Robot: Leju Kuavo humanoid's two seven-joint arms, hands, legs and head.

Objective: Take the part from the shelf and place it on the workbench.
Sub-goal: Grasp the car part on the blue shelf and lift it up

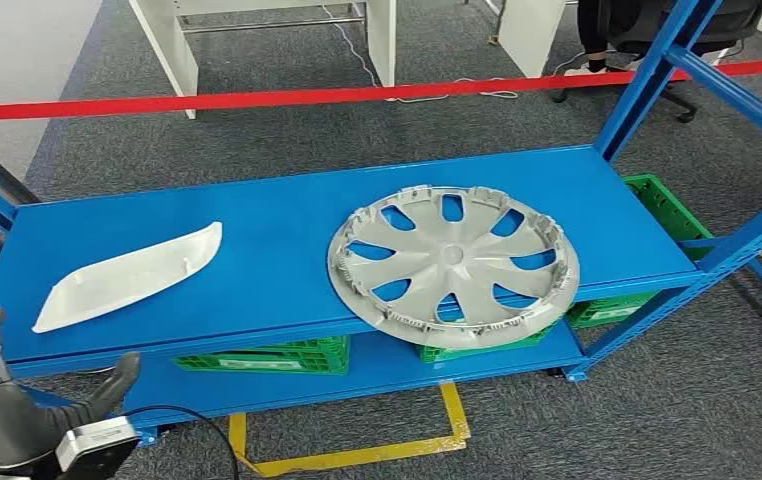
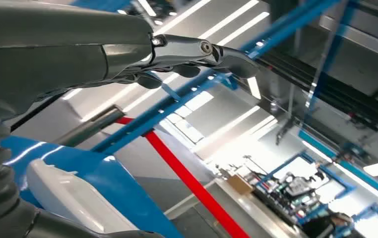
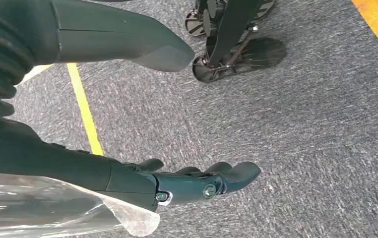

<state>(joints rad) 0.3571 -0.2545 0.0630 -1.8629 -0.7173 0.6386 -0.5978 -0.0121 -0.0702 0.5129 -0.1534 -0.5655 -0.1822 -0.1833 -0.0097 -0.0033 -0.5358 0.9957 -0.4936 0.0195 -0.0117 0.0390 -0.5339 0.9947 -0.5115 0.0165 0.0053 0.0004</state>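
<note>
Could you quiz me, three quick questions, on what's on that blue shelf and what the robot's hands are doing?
1. True or false: the left hand holds the white curved part.
2. Which lies nearer the left hand: A the wheel cover, B the white curved part?
3. Fill in: green crates sit ____ the blue shelf.

Key: 1 false, the hand is open, at the shelf's front left corner; 2 B; 3 under.

A blue shelf (image 1: 287, 225) holds a white curved part (image 1: 127, 277) and silver hubcap (image 1: 454, 265); the left hand (image 1: 12, 405), fingers spread, hovers at its front left corner.
</note>
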